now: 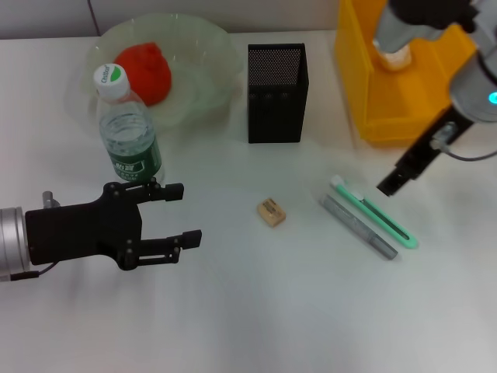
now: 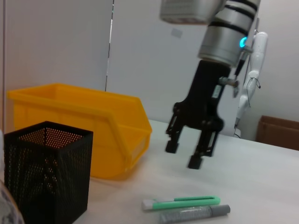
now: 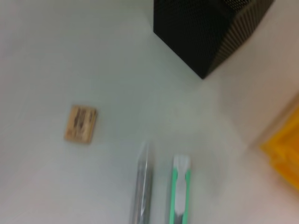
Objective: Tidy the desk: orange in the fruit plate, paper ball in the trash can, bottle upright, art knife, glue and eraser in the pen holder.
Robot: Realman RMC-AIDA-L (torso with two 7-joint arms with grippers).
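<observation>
The green art knife (image 1: 374,212) lies flat on the white table (image 1: 256,311), with the grey glue stick (image 1: 359,227) just beside it, parallel, on the side nearer the robot; both also show in the left wrist view, knife (image 2: 181,203) behind glue (image 2: 195,214), and in the right wrist view, knife (image 3: 180,189) next to glue (image 3: 142,189). The right claw (image 1: 390,185) hangs above the table near the knife's white end, not touching it; from the left wrist camera its jaws (image 2: 184,154) stand apart with nothing between them. The tan eraser (image 1: 271,212) lies alone on the table, well left of the knife and glue, label side up (image 3: 81,123). The black mesh pen holder (image 1: 277,93) stands upright farther back, between the plate and the bin. The yellow bin (image 1: 396,85) sits at the far right with a pale crumpled paper ball (image 1: 392,56) inside. The orange (image 1: 145,72) rests in the clear fruit plate (image 1: 203,58) at the far left. The bottle (image 1: 128,132) stands upright, white cap on, just in front of the plate's near edge. The left claw (image 1: 177,214) is low over the table just in front of the bottle, jaws spread wide, holding nothing.
</observation>
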